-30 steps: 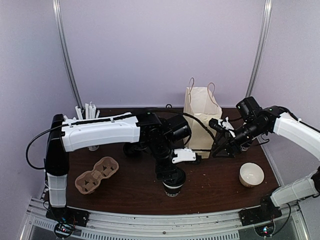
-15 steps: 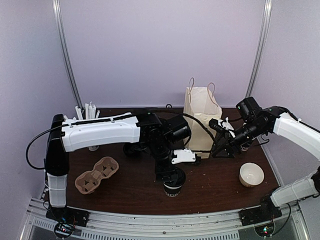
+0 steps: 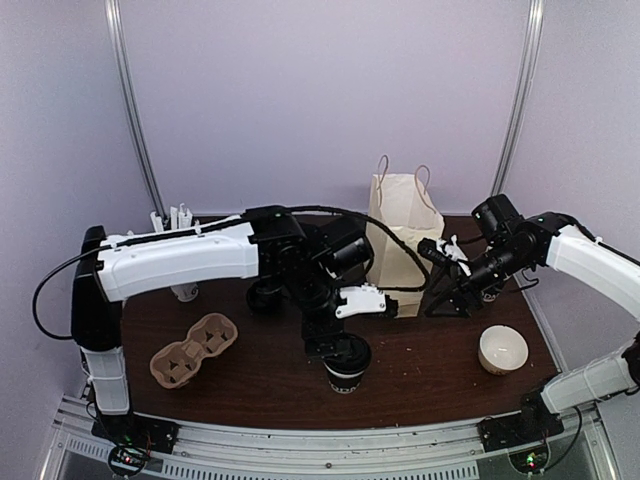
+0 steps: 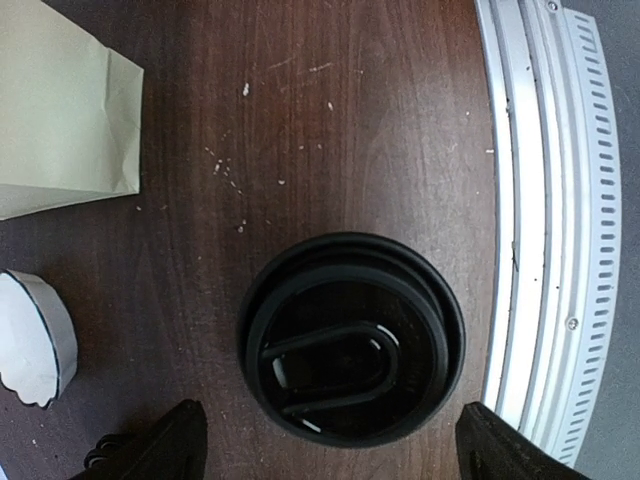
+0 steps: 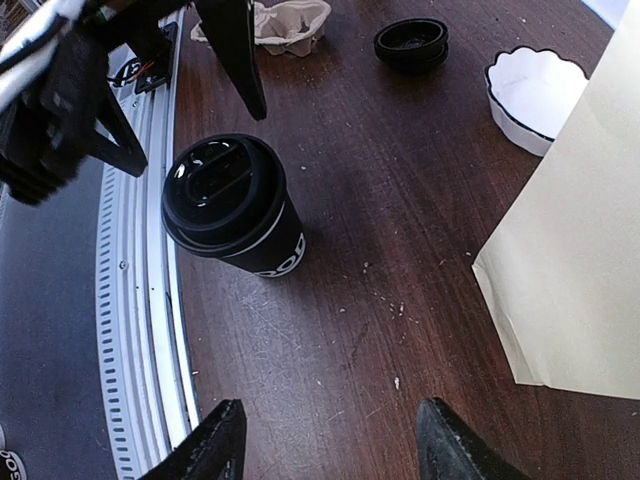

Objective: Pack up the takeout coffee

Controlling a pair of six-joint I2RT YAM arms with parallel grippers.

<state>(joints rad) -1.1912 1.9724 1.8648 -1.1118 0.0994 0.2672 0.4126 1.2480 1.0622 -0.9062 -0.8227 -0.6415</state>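
Takeout coffee (image 3: 346, 374), black lid on, stands upright in front of the paper bag (image 3: 405, 235), slightly to its left.

Well left of the bag lies a pulp cup carrier (image 3: 192, 350). The left gripper (image 3: 338, 348) hangs directly over the coffee, fingers spread wide to either side of the lid (clear of it in the wrist view). Just right of the bag, the right gripper (image 5: 330, 445) hovers well above the table, fingers parted with nothing between them. A round white bowl (image 3: 503, 348) sits further right of the bag.
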